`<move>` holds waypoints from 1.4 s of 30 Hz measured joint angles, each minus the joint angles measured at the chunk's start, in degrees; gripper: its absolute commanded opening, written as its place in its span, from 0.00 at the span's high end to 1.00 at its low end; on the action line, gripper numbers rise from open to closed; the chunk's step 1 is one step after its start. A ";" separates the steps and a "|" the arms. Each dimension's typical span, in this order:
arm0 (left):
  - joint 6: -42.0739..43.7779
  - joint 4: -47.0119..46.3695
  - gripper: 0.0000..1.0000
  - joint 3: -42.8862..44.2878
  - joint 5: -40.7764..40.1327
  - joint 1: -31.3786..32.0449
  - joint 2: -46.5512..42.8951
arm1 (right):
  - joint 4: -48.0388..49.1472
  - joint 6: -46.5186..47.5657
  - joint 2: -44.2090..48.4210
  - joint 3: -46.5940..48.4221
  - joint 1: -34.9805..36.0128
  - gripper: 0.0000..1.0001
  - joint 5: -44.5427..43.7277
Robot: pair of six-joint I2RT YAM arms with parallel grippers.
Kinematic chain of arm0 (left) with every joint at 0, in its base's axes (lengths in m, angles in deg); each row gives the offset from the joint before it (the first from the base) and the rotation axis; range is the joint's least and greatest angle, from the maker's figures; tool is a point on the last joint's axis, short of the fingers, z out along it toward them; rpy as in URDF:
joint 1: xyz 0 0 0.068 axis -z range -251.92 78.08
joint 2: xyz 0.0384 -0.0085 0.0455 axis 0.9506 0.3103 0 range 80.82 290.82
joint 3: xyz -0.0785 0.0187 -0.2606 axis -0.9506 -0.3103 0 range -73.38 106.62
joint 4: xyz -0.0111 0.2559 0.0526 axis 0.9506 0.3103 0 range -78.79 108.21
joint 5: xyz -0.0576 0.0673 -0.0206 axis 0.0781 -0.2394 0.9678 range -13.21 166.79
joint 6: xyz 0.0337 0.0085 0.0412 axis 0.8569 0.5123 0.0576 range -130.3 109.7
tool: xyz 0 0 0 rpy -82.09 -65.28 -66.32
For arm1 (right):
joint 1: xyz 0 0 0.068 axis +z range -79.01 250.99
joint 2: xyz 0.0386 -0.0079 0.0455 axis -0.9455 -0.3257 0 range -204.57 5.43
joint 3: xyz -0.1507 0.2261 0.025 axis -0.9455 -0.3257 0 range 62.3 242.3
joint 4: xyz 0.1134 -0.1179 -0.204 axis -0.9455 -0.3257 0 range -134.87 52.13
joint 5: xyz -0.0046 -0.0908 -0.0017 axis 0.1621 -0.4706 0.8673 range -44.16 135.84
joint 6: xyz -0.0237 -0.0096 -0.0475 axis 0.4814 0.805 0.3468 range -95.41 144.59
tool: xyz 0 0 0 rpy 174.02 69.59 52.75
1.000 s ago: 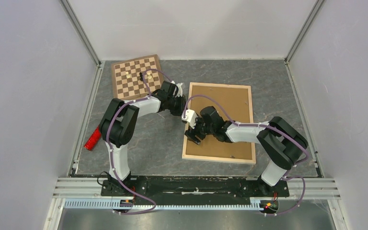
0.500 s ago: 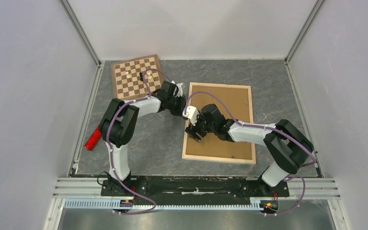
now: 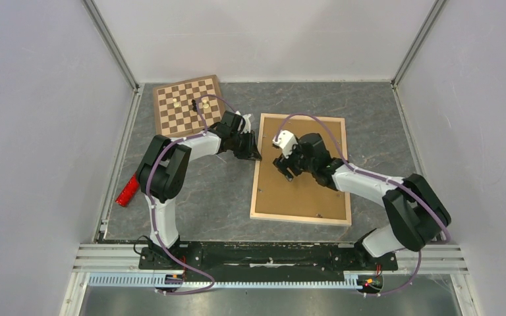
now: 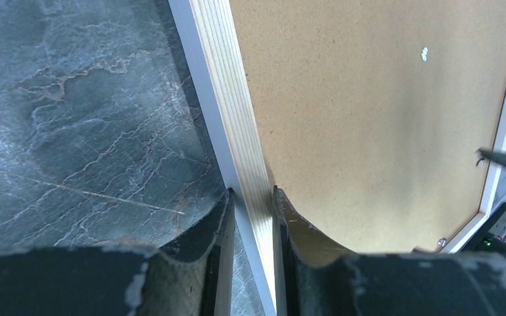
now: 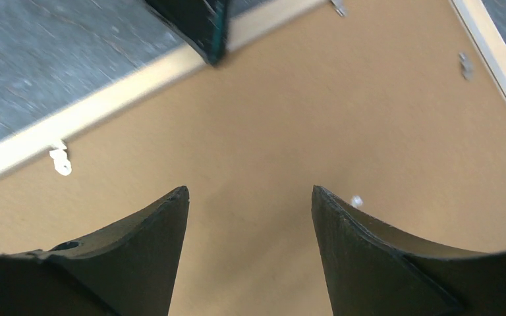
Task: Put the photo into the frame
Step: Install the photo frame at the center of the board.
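1. The frame [image 3: 301,217], rectangular, is laid flat at 4 o'clock from the checkered chessboard [image 3: 188,105].
2. Its grained pale-wood left bar is clamped by the left gripper [image 4: 252,194].
3. The right gripper [image 5: 250,191] is held spread, grasping nothing, over the matte brown backing board [image 5: 270,118].

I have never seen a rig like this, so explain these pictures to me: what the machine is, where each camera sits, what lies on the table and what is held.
The machine is a left arm and a right arm, bolted at the near edge of the table. The wide picture looks down from above and behind them; the other two come from a camera on each wrist. On the table lie a wooden frame, back up, with a brown backing board in it, a chessboard and a red object. The left end effector is shut on the frame's left bar. The right end effector hangs open above the board, holding nothing. No photo is in view.
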 measured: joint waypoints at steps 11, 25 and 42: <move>-0.07 0.39 0.98 -0.24 -0.04 -0.35 -0.33 | -10.97 8.76 17.84 -13.25 -11.47 0.29 -1.03; -0.61 0.42 0.98 -0.33 -0.02 -0.44 -0.33 | -25.77 22.60 27.78 -14.95 -18.78 0.29 -1.92; -0.61 0.42 0.98 -0.33 -0.02 -0.46 -0.33 | -33.31 28.63 30.21 -15.98 -22.51 0.29 -0.68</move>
